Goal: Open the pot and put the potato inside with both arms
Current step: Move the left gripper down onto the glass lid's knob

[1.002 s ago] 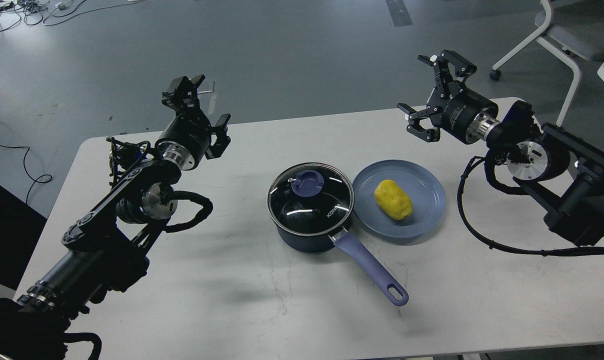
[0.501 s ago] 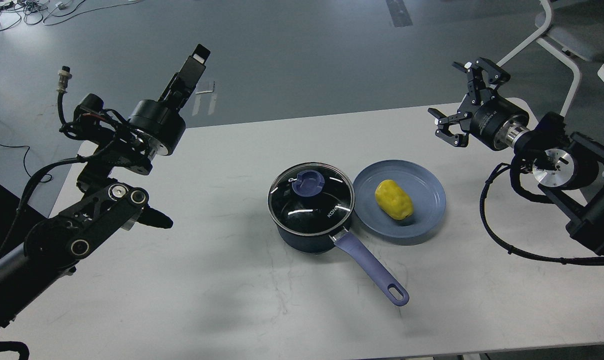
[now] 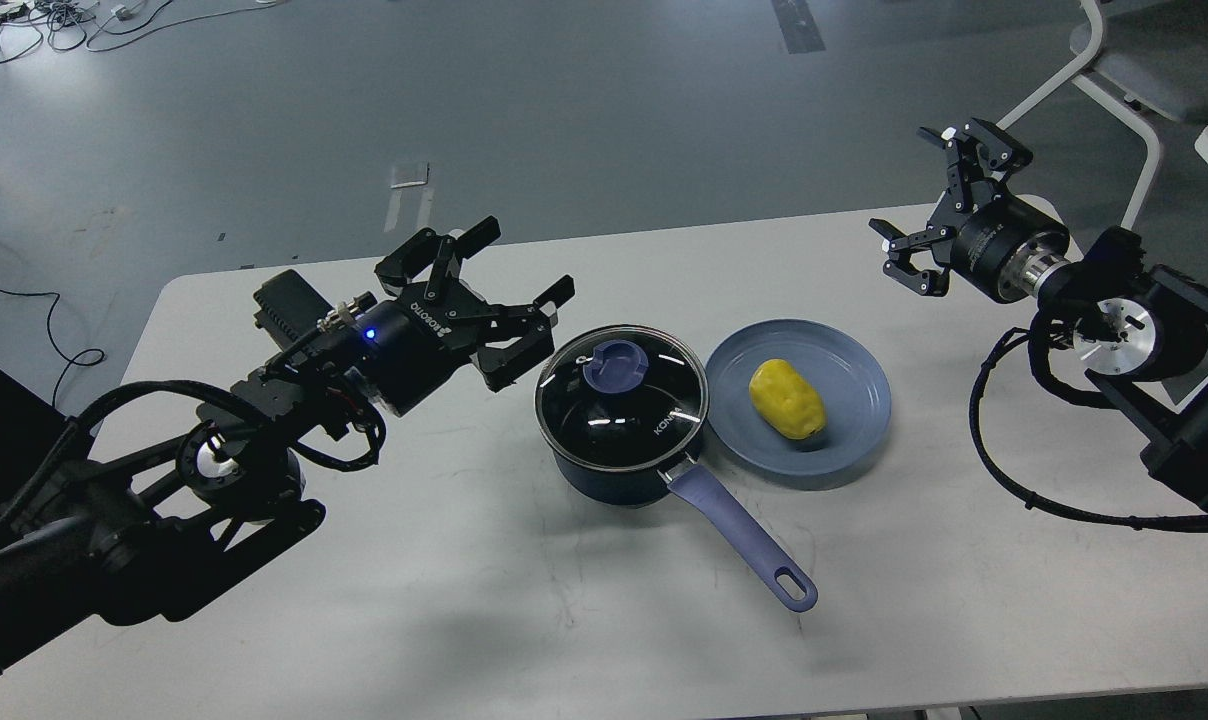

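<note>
The dark navy pot (image 3: 614, 475) stands at the table's middle, its purple handle (image 3: 744, 545) pointing to the front right. A glass lid (image 3: 621, 400) with a purple knob (image 3: 615, 365) covers it. The yellow potato (image 3: 787, 399) lies on a blue-grey plate (image 3: 854, 430) just right of the pot. My left gripper (image 3: 509, 275) is open and empty, just left of the lid and a little above it. My right gripper (image 3: 929, 195) is open and empty, raised over the table's far right, well beyond the plate.
The white table (image 3: 464, 600) bears the pot and the plate. A white chair (image 3: 1114, 80) stands on the floor beyond the table's far right corner. Cables (image 3: 24, 300) lie on the floor at the left.
My left arm has swung to the right, bringing its open gripper close to the pot lid. My right gripper has shifted slightly to the right. Pot, lid and potato have not moved.
</note>
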`<act>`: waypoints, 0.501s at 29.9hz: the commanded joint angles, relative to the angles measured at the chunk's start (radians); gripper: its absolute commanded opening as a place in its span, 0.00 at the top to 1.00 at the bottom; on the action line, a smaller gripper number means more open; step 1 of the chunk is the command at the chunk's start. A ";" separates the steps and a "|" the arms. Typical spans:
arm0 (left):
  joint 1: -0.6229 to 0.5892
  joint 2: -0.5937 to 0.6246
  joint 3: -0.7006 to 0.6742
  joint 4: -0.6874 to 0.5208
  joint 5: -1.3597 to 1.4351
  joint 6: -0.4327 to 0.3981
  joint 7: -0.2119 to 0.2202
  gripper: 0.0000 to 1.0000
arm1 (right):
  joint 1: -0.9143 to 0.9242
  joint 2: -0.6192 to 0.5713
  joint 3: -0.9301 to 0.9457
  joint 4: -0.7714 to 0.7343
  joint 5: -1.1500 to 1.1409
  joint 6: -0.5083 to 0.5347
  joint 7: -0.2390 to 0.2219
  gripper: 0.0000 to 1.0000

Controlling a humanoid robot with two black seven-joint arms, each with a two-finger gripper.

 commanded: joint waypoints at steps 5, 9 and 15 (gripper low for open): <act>-0.043 -0.172 0.047 0.138 0.071 -0.008 0.001 0.02 | -0.002 -0.009 -0.003 -0.008 0.000 -0.003 0.000 0.00; -0.060 -0.197 0.091 0.169 0.069 -0.010 0.001 0.02 | -0.002 -0.012 -0.011 -0.031 0.000 -0.003 0.000 0.00; -0.063 -0.216 0.142 0.214 0.071 -0.008 -0.001 0.02 | -0.003 -0.015 -0.011 -0.039 0.000 -0.003 0.000 0.00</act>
